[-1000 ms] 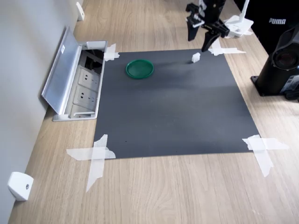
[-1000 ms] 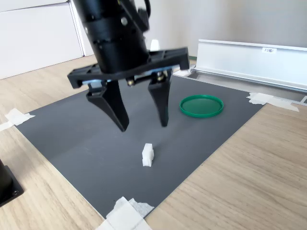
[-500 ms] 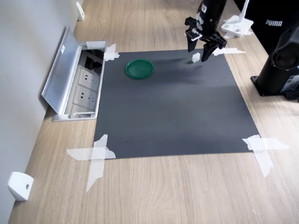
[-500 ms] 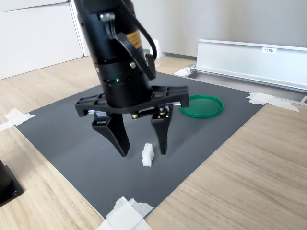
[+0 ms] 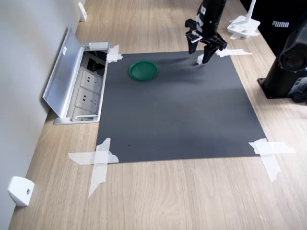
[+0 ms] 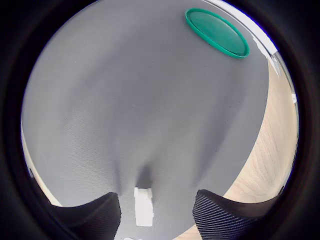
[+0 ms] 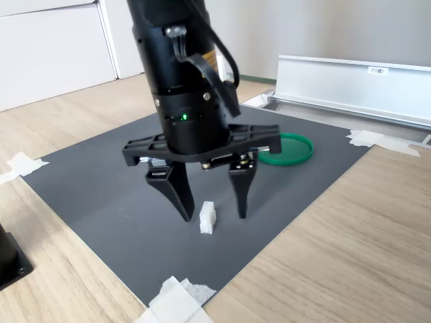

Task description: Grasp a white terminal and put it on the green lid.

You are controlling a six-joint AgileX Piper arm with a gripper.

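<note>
The gripper [image 7: 214, 217] is spread wide and empty, its fingertips low over the dark mat [image 7: 101, 195]. The terminal [image 7: 207, 218] stands on the mat between the two fingers, touching neither; in the wrist view it sits [image 6: 144, 206] nearer one finger than the other. The lid [image 5: 143, 70] lies flat on the same mat, well apart from the terminal.

Handling, as judged: the terminal is a small rigid plastic block, very light and probably smooth. It may tip or skid if one finger contacts it first. Grip the two opposite side faces, centred, with moderate force.
</note>
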